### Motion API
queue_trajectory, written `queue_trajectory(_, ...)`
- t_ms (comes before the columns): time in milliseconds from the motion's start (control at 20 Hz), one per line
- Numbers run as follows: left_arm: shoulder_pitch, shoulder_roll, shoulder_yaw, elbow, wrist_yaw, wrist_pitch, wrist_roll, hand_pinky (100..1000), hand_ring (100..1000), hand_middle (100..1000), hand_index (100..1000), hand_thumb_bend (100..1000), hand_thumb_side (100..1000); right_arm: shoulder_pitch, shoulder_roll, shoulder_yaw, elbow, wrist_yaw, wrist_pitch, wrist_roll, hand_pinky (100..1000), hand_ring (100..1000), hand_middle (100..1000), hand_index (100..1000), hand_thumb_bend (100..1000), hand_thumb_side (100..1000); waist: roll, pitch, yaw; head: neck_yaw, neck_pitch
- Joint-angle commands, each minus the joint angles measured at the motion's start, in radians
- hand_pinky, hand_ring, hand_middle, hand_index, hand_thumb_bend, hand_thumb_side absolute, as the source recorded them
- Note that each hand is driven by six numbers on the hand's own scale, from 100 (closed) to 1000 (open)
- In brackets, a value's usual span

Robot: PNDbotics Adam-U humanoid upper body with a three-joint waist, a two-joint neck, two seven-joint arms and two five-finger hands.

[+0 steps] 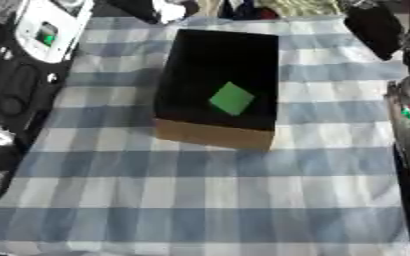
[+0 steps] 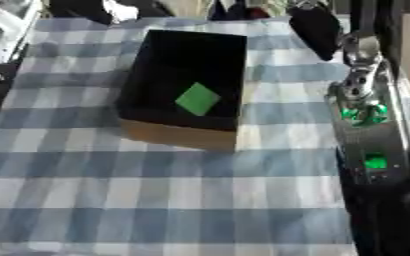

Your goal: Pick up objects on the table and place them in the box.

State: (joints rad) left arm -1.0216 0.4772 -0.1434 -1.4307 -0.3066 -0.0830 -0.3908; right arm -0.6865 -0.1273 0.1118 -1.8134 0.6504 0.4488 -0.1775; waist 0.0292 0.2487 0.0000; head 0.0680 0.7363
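A box [image 1: 219, 90] sits on the surface [image 1: 200, 200], toward its far half and a little left of centre. The surface wears a blue-and-white checked cloth [image 2: 156, 210]. The box is open at the top, dark inside, with a tan cardboard wall [image 1: 213, 134] facing the camera. A flat green square [image 1: 232, 98] lies in the box on its floor, turned so that one corner points toward the near wall; it is nearer to the near right corner than to the far end.

The near half of the cloth shows only its checks.

The right arm [image 2: 366, 130] runs along the right edge of the surface, black and silver with small green lights, well apart from the box. At its far end a dark shape [image 2: 315, 27] hangs over the far right corner of the cloth; it may be the right hand, but whether its fingers are spread or curled cannot be told.

Along the left edge stand dark machine parts [image 1: 7, 100], and a white device [image 1: 51, 27] with a small green patch lies at the far left corner. The left hand does not show.
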Motion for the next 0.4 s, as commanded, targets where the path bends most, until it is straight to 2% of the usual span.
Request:
queue_trajectory(50,0.032,0.068,0.051,-0.140,0.043,0.059,0.111,701,727,600,862,439,100,-0.024,0.011,0.005,-0.025,0.022,-0.015,0.001,850,907,765,902,100,413,-0.004,-0.029,0.007,-0.012,0.021)
queue_trajectory(400,0.199,0.109,0.117,-0.356,0.084,0.133,0.334,763,712,586,847,461,100,-0.030,0.025,0.004,-0.026,0.027,-0.030,-0.006,848,907,771,905,100,428,-0.020,-0.039,0.034,-0.015,0.031)
